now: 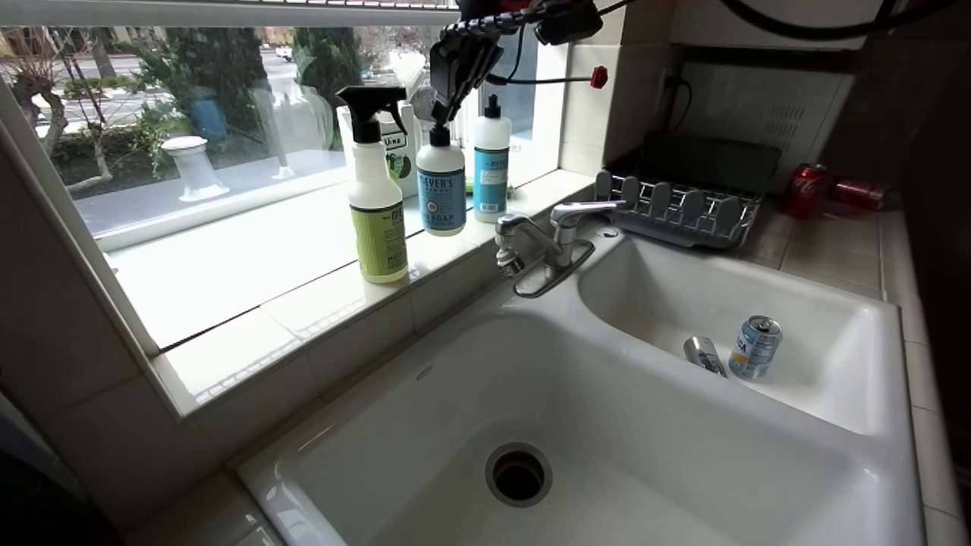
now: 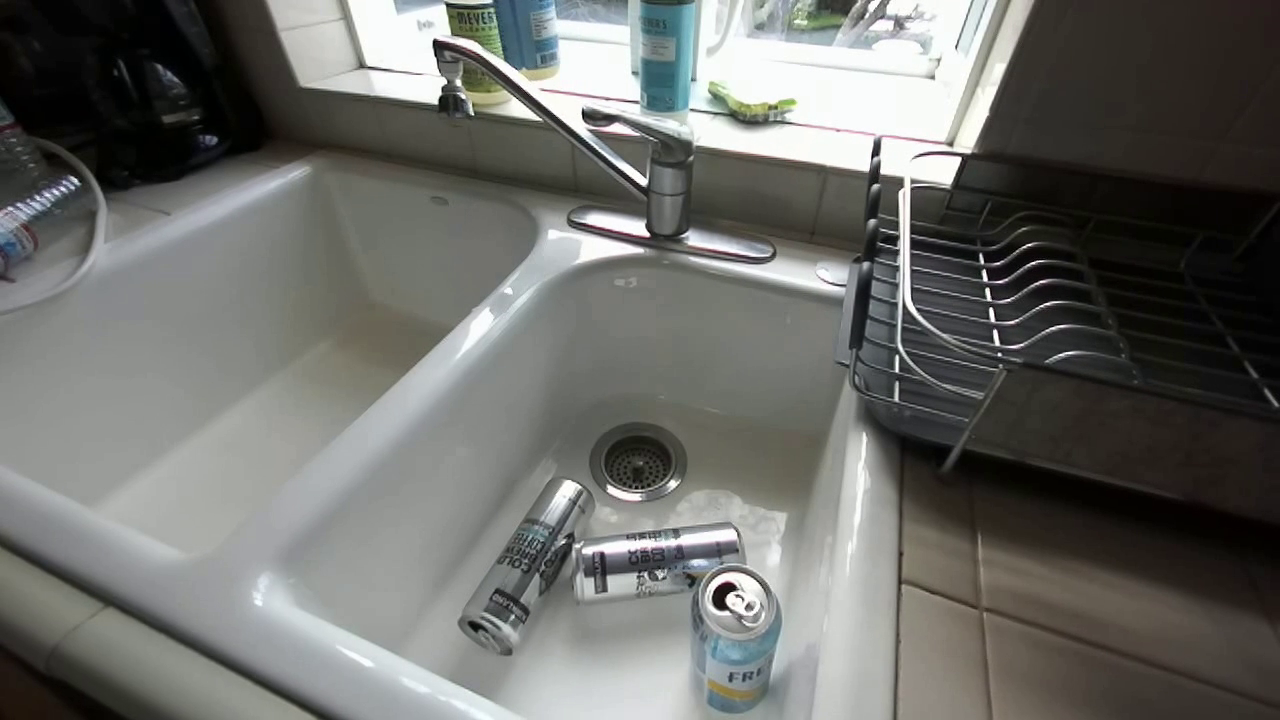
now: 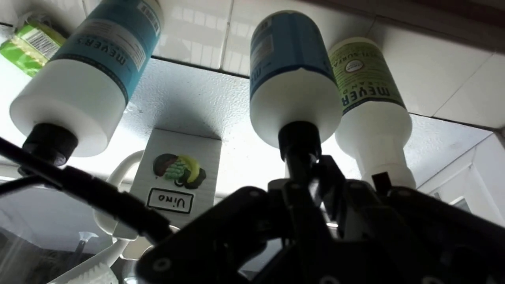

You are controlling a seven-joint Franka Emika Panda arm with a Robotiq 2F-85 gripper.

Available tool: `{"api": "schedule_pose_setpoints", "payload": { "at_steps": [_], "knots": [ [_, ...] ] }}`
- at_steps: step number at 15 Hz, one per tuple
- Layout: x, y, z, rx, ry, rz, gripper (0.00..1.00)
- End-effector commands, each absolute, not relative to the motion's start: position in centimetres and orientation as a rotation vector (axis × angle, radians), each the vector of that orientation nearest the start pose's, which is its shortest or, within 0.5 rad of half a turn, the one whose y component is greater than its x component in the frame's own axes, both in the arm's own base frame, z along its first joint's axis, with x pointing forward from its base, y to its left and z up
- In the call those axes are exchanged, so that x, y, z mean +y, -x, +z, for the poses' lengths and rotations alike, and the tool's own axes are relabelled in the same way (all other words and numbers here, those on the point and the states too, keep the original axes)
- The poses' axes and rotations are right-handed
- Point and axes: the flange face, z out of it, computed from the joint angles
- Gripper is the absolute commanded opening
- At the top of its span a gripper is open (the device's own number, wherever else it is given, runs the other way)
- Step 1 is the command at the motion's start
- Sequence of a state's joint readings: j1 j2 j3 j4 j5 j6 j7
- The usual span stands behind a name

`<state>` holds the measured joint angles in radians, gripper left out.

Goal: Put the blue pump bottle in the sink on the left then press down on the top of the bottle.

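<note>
The blue pump bottle (image 1: pixel 441 189), white with a blue label, stands upright at the windowsill between two other bottles. Whether its base touches the sill is hard to tell. Its black pump collar (image 3: pixel 300 136) shows in the wrist view, while the top of the bottle is mostly hidden by my fingers. From above, my gripper (image 3: pixel 313 169) has its dark jaws brought together around that pump head; the same gripper (image 1: pixel 446 114) shows over the bottle in an exterior view. Below the sill lies the sink (image 1: pixel 645 425), the larger white basin with a round dark drain and nothing visible in it.
A yellow-green spray bottle (image 1: pixel 379 235) and a teal bottle (image 1: pixel 491 171) flank the bottle closely. The faucet (image 1: pixel 560 246) rises between sill and basins. Cans (image 2: pixel 735 640) lie in the smaller basin, beside a dish rack (image 2: pixel 960 330). A box (image 3: pixel 177 157) stands behind.
</note>
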<state>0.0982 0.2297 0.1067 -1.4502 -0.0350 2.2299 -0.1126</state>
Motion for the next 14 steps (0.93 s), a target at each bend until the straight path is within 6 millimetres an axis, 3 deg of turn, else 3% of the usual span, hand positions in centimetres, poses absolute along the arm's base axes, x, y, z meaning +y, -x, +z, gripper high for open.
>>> {"api": "schedule_pose_setpoints", "payload": {
  "at_steps": [1, 8, 14],
  "knots": [
    [12.5, -61.9, 63.9, -0.388, 3.035, -0.912, 0.04],
    [13.9, -56.1, 66.4, -0.231, 3.085, -0.983, 0.04],
    [15.8, -51.1, 68.3, -0.175, 3.137, -1.193, 0.04]
  ]
}}
